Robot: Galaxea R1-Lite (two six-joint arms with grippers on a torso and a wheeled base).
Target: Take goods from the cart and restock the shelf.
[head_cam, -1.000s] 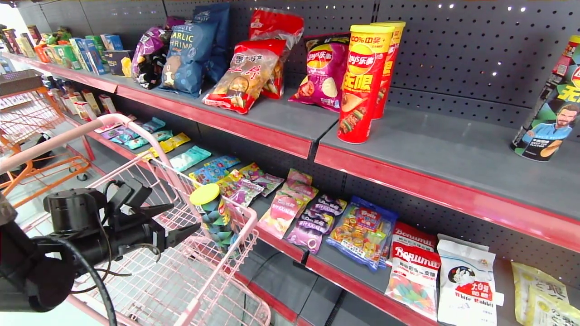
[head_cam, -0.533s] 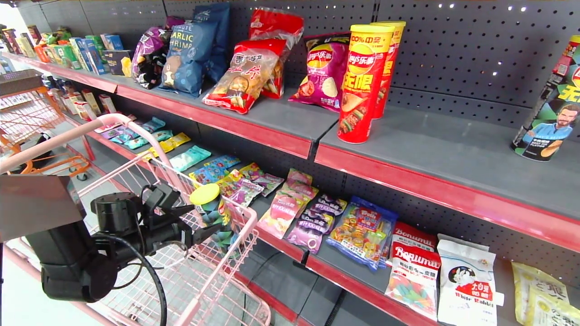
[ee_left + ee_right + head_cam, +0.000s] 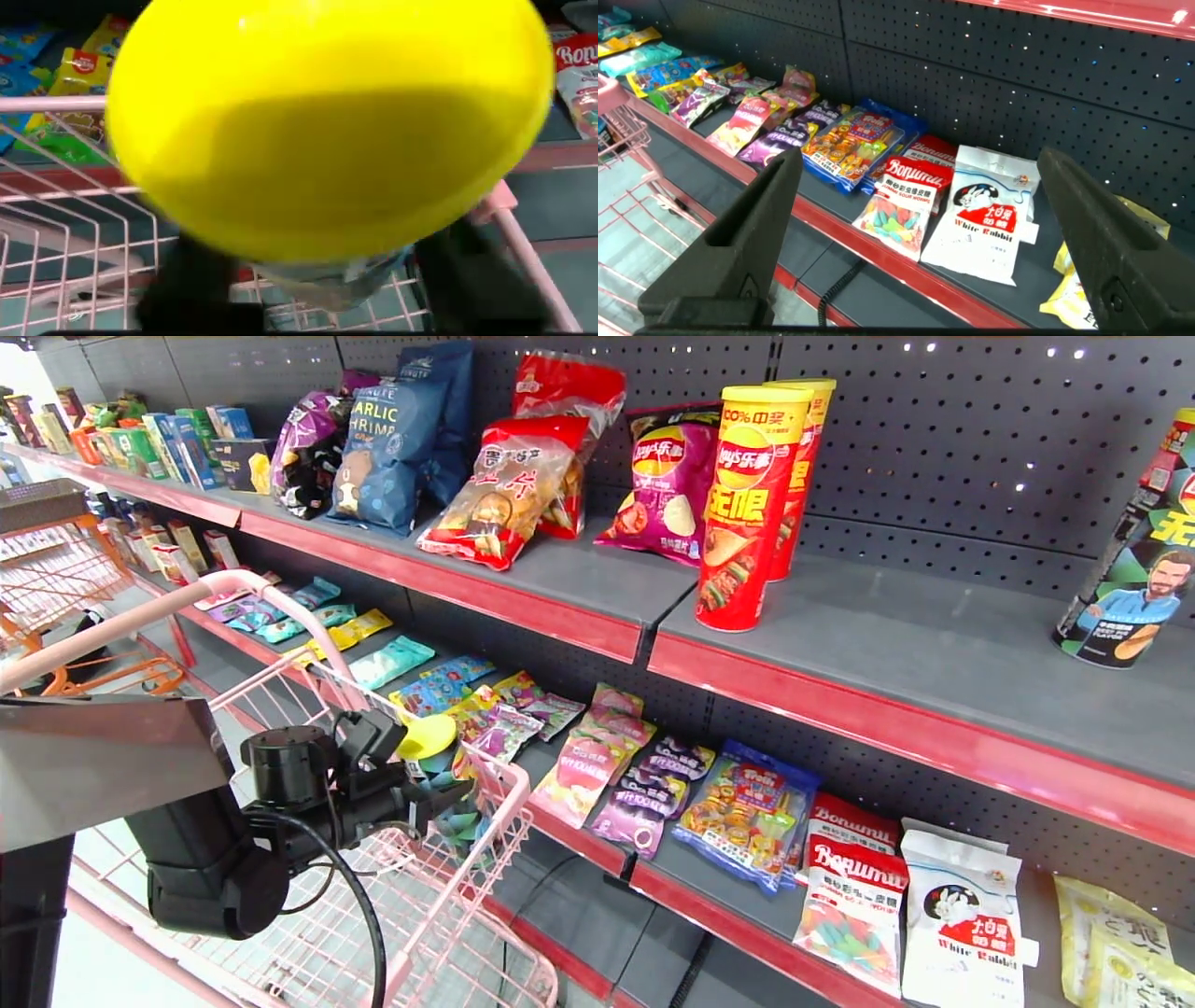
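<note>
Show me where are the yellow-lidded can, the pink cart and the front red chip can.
yellow-lidded can [image 3: 425, 735]: head view, on its yellow lid.
pink cart [image 3: 140, 614]: head view, on its handle bar.
front red chip can [image 3: 744, 513]: head view, middle of its side.

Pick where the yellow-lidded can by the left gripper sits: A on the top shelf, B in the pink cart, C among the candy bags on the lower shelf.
B: the yellow-lidded can stands in a corner of the pink cart, with the left gripper right at it.

Printed labels cover the shelf's [image 3: 887, 644] snack bags [image 3: 504, 490] and chip canisters [image 3: 747, 504].
</note>
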